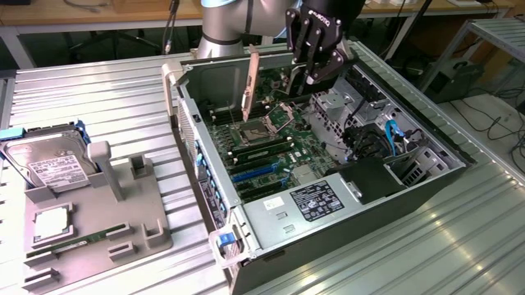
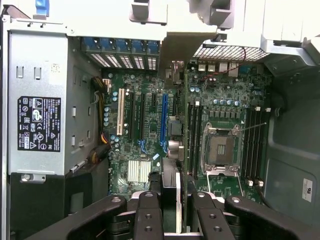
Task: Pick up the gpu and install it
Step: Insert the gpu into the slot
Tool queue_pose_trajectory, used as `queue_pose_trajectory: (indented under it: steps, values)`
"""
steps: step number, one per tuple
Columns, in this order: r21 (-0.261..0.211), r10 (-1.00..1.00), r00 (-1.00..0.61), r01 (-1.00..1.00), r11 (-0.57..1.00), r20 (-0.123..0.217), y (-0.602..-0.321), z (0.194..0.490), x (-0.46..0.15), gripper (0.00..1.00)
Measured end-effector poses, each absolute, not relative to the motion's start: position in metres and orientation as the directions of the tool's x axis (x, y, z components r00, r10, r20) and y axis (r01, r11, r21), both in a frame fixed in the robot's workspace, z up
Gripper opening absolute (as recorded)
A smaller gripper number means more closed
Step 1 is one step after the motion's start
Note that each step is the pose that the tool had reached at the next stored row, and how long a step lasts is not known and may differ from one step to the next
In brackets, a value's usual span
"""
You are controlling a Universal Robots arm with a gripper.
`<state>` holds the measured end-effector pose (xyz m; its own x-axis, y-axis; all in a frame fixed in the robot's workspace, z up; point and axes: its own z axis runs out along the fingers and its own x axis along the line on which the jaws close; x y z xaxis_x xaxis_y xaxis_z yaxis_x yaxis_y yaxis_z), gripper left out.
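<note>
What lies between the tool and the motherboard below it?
The gpu, gripped by the tool, hangs on edge above the motherboard, as the exterior view shows.

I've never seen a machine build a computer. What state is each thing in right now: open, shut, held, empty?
Gripper: shut on the graphics card, above the case.
Graphics card: held upright, not yet plugged in.
Computer case: lying on its side, side panel off.
Processor socket: empty, its frame open.
Blue slot: empty.
Hard drive: resting in the grey holder.
</note>
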<state>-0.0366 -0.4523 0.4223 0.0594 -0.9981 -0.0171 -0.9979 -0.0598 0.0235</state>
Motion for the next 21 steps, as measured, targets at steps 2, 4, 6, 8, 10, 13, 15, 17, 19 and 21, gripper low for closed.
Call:
queue_pose_trajectory:
  steps: [2,4,6,8,10,13,15,17,19,21]
  values:
    - [0.024,-0.998,0.059,-0.998,-0.06,-0.017,-0.4523,0.4217,-0.0365,0.28]
    - [0.023,-0.998,0.059,-0.998,-0.06,-0.017,-0.4523,0.4211,-0.0365,0.28]
    - [0.024,-0.998,0.059,-0.998,-0.06,-0.017,-0.4523,0.4205,-0.0365,0.28]
    - [0.024,-0.998,0.059,-0.998,-0.06,-0.017,-0.4523,0.4198,-0.0365,0.28]
    - [0.024,-0.998,0.059,-0.998,-0.06,-0.017,-0.4523,0.4191,-0.0365,0.28]
    - [0.023,-0.998,0.059,-0.998,-0.06,-0.017,-0.4523,0.4176,-0.0366,0.28]
    - [0.024,-0.998,0.059,-0.998,-0.06,-0.017,-0.4523,0.4168,-0.0365,0.28]
    - [0.023,-0.998,0.059,-0.998,-0.06,-0.017,-0.4523,0.4161,-0.0365,0.28]
    - [0.023,-0.998,0.059,-0.998,-0.06,-0.017,-0.4523,0.4154,-0.0365,0.28]
    - [0.024,-0.998,0.059,-0.998,-0.06,-0.017,-0.4523,0.4146,-0.0365,0.28]
